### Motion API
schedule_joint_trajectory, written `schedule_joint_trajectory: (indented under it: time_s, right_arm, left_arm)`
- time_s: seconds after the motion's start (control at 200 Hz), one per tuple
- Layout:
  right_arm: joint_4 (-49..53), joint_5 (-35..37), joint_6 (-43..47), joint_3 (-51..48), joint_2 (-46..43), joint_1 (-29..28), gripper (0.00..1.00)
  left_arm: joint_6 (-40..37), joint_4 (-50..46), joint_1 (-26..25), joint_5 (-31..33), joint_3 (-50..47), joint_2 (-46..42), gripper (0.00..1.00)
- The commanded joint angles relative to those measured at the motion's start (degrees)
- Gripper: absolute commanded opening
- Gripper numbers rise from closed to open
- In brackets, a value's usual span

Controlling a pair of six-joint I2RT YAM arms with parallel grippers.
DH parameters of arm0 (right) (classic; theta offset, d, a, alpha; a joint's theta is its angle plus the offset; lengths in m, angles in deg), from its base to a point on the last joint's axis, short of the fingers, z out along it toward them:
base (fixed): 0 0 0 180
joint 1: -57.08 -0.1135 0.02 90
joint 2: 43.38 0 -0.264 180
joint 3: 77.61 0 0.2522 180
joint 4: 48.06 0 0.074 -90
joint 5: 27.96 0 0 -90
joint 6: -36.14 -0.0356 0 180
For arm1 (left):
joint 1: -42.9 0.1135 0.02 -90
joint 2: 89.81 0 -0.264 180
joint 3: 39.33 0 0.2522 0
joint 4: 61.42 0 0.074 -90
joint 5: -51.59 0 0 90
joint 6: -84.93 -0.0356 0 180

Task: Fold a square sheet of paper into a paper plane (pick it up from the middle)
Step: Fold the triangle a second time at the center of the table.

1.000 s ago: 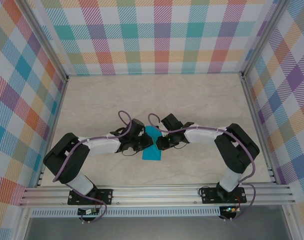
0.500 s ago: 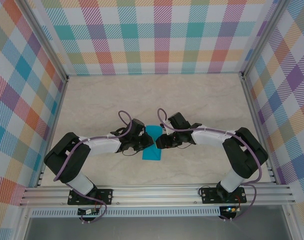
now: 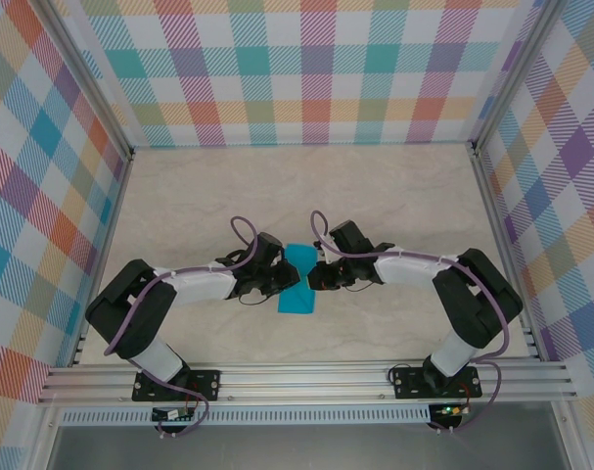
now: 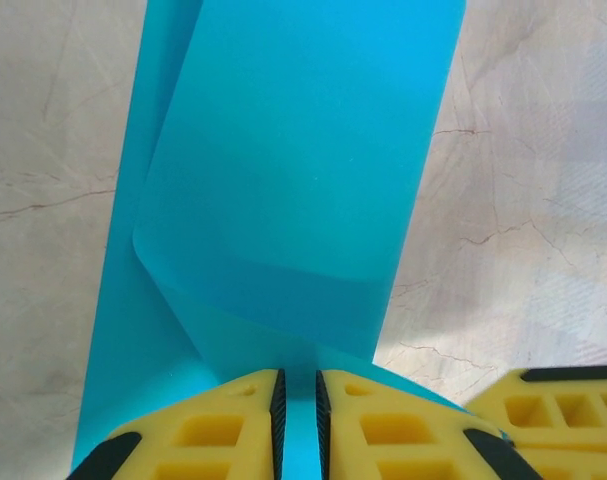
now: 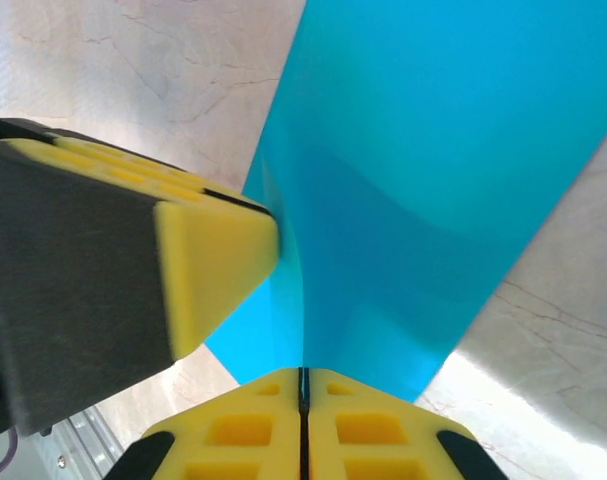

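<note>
Marble tabletop (image 3: 394, 196), plaid walls (image 3: 316, 78)

Consists of a left arm (image 3: 194, 286) and a right arm (image 3: 414, 267) with black joint housings, white forearm links and a purple cable (image 3: 240, 227) looping along each. Stands on black base plates (image 3: 174, 384). Ends in yellow fingers (image 4: 193, 430) with moulded rectangular pockets and black edges.
</note>
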Motion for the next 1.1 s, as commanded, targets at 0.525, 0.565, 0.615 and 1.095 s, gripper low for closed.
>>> schedule_joint_trajectory:
  time_s: [0.525,0.565,0.615,1.095]
  right_arm:
    - [2.3,2.0,3.9,2.4,4.5,0.8,0.06]
    - [2.5,2.3,4.0,2.6,4.7,0.8,0.06]
    - [2.5,2.4,4.0,2.5,4.8,0.8,0.06]
    - [3.1,2.3,4.7,3.0,5.5,0.8,0.07]
  left_arm:
    - [-1.1,-3.6,-0.3,2.1,-1.4,-7.7,0.27]
    - [-1.1,-3.5,-0.3,2.1,-1.5,-7.6,0.27]
    - [-1.2,-3.4,-0.3,1.9,-1.4,-7.5,0.27]
    - [0.1,-1.0,-0.4,0.2,-1.6,-6.3,0.08]
